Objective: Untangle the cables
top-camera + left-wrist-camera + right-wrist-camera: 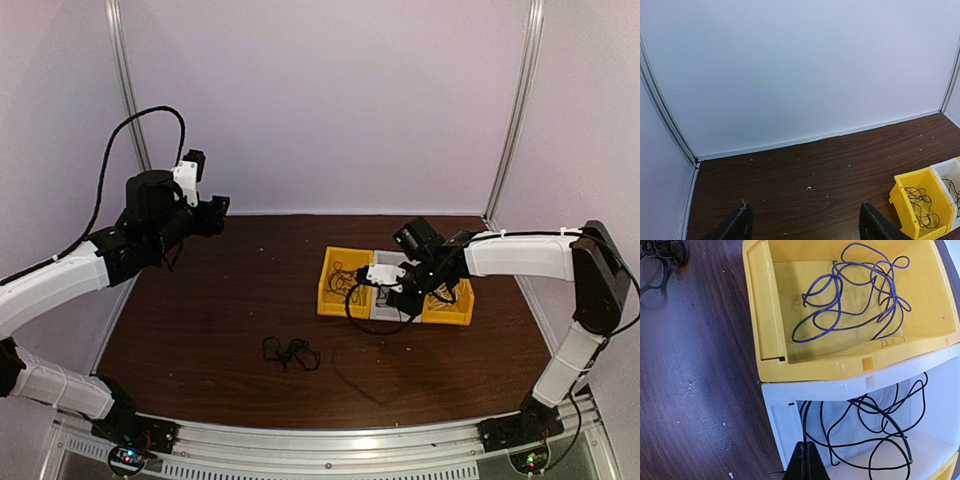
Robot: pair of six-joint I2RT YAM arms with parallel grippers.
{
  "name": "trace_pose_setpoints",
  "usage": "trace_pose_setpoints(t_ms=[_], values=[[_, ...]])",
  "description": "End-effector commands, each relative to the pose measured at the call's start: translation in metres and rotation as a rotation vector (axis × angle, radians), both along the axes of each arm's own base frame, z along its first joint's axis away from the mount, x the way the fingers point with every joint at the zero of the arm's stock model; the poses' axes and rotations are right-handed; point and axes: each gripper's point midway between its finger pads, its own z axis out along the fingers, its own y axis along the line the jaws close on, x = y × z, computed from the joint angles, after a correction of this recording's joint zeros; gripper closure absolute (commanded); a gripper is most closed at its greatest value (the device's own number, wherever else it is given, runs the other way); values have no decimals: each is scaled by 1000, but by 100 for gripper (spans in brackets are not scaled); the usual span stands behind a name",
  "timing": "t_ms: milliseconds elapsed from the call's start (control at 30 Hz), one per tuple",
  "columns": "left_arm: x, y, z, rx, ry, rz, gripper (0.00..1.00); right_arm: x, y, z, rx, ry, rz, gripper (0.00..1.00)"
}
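Observation:
My right gripper [804, 446] is shut on a black cable [875, 420] over the front rim of the white bin [785, 425]; the cable loops inside that bin. In the top view the right gripper [398, 290] is above the bins and the black cable [368, 320] hangs into the white bin. A purple cable [850, 300] lies coiled in the yellow bin [765, 315]. A tangle of black cables [290, 352] lies on the table and shows in the right wrist view [660, 255]. My left gripper [805, 222] is open and empty, raised at the far left [215, 212].
Three bins stand in a row at right centre: yellow [343, 283], white [385, 310], yellow [452, 305]. The left wrist view shows the yellow bin [917, 205] at right. White walls and metal frame posts [125, 80] enclose the brown table [220, 300].

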Motion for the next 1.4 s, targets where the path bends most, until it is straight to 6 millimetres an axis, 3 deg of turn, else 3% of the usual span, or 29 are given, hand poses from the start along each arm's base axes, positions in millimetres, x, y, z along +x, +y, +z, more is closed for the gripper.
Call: trace_pose_setpoints(t_ms=[0,333,567,767,1000,1200,1367], values=[[0,1,17,-25,-52,-4,26,19,-2,7,-10,-50,-50,100],[-2,0,20,-38,-56,-14,26,66,-26,1,-74,-115,-189,100],[-2,-1,20,-41,-54,-20,26,72,-24,-5,-83,-111,-193,100],[-1,-6,16,-40,-41,-41,26,64,-28,-5,-87,-91,-195,92],[2,-9,8,-27,-21,-44,26,41,-31,35,-17,-91,-173,72],[7,-8,0,3,-3,-21,26,17,-25,67,58,-59,-106,65],[10,-5,-3,25,-3,0,25,-2,-7,93,166,-46,-6,62]])
